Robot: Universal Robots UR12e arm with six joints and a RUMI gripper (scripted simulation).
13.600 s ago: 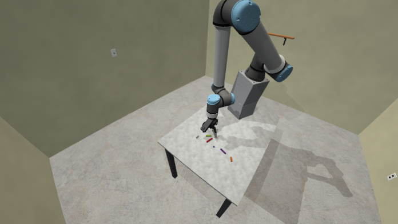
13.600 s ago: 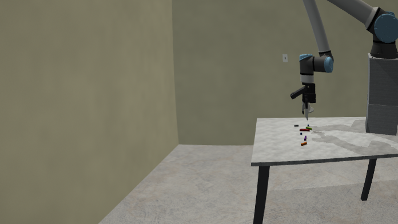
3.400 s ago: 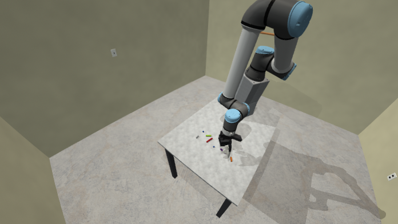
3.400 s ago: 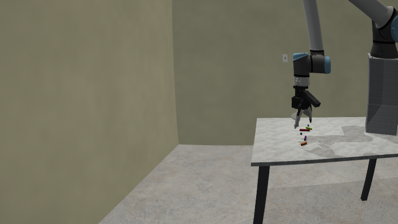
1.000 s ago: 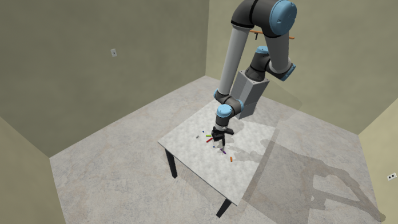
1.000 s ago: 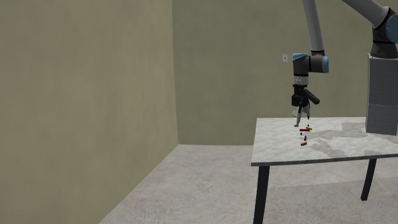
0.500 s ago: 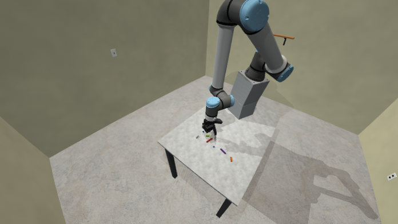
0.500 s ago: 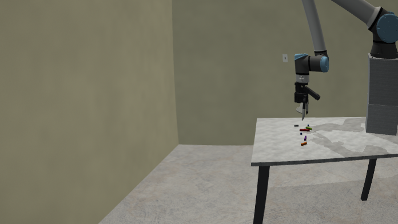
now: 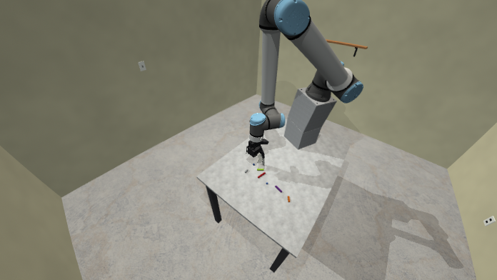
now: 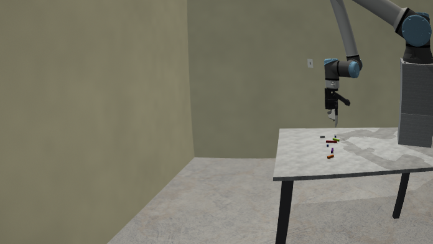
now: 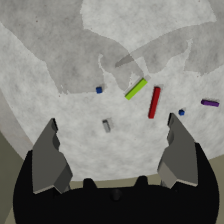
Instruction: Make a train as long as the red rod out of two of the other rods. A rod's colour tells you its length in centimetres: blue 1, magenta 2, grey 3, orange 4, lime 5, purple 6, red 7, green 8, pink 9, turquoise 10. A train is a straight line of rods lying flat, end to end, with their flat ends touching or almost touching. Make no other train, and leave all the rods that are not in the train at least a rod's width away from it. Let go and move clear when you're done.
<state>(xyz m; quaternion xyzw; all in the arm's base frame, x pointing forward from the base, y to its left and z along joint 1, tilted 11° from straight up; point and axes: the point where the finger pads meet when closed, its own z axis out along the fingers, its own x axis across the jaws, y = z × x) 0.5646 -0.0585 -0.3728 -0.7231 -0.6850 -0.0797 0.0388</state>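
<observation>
On the table [image 9: 232, 182] [image 10: 298, 162] [image 11: 75, 145] every rod lies apart, with no train made. Above, our gripper [image 9: 258, 162] [image 10: 333, 122] [image 11: 112, 116] is spread wide and holds nothing. The red rod [image 9: 261, 175] [image 10: 331, 141] [image 11: 154, 102], our measure, lies beside the lime rod; we'd leave it alone. The purple rod [image 9: 278, 188] [image 10: 332, 150] [image 11: 210, 103], probably light and stiff, should take a pinch across its middle. The lime rod [image 9: 260, 169] [image 10: 336, 139] [image 11: 136, 89] has no partner here. The orange rod [image 9: 288, 198] [image 10: 330, 157], farthest from the hand, wants the same mid-length grip, as does the grey rod [image 9: 246, 171] [image 10: 322, 137] [image 11: 106, 126], stubbier and easier to twist. Either blue cube, one [image 9: 253, 164] [image 10: 335, 136] [image 11: 99, 90] near lime, the other [image 9: 267, 183] [image 10: 327, 145] [image 11: 181, 112] between red and purple, could complete purple, but offers scant grip; we'd take it squarely by opposite sides, low and gently, lest it skid.

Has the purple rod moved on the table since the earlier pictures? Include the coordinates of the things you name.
No. In the top and exterior views, the purple rod [image 9: 278, 188] [image 10: 332, 150] [image 11: 210, 103] keeps its place relative to the table edges.
</observation>
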